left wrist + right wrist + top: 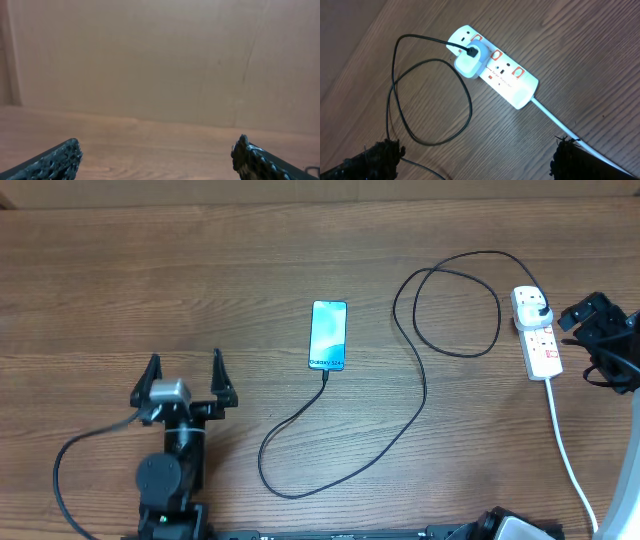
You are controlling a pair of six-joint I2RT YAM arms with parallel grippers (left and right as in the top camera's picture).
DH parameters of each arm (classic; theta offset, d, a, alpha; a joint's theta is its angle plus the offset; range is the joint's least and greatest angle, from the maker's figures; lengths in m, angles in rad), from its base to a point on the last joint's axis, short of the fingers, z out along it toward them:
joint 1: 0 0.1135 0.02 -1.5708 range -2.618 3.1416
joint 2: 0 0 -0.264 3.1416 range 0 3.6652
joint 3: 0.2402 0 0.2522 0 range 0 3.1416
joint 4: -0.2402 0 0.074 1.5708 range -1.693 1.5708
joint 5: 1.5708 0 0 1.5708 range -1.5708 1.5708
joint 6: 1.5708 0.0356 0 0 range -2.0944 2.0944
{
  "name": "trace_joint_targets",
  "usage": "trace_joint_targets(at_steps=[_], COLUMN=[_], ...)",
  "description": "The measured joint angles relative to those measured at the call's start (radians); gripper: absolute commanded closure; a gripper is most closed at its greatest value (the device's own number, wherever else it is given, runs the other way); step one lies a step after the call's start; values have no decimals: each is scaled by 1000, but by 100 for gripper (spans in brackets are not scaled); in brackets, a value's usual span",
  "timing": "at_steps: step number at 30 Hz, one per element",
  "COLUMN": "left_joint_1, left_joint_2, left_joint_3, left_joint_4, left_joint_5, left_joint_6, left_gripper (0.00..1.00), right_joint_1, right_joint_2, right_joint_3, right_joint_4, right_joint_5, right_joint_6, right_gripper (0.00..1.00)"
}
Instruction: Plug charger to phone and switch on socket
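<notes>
The phone (328,335) lies flat mid-table, its light-blue screen lit. The charger (424,385), a thin black cable, meets the phone's near short end, loops across the table and ends in a white adapter (470,61) plugged into the socket (506,75), a white strip with red-marked switches, also visible from overhead (538,338). My right gripper (585,325) hovers just right of the socket, open, empty in the right wrist view (477,160). My left gripper (185,372) stands open and empty, well to the left of the phone. Its wrist view (160,157) shows mostly the cardboard wall, with bare table below.
The socket's white cord (565,445) runs toward the front right edge, passing by my right fingertip (572,160). A loop of the black cable (430,100) lies left of the socket. A cardboard wall (160,60) closes the table's far side.
</notes>
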Motion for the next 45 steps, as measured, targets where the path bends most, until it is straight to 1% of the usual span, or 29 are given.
trace_joint_targets(at_steps=[7, 14, 22, 35, 45], left_joint_1=[2, 2, 2, 11, 87], left_joint_2=[-143, -232, -343, -476, -494], left_joint_3=[-62, -69, -75, -75, -75], left_joint_4=[-12, -115, -271, -526, -636], left_joint_5=[0, 3, 3, 7, 72], left_joint_6=[52, 66, 67, 67, 84], left_gripper=[0, 0, 0, 0, 0], right_joint_1=[0, 0, 0, 0, 0], right_joint_2=[0, 0, 0, 0, 0], right_joint_3=[0, 0, 0, 0, 0], right_joint_4=[0, 0, 0, 0, 0], right_joint_5=[0, 0, 0, 0, 0], right_joint_6=[0, 0, 0, 0, 0], right_gripper=[0, 0, 0, 0, 0])
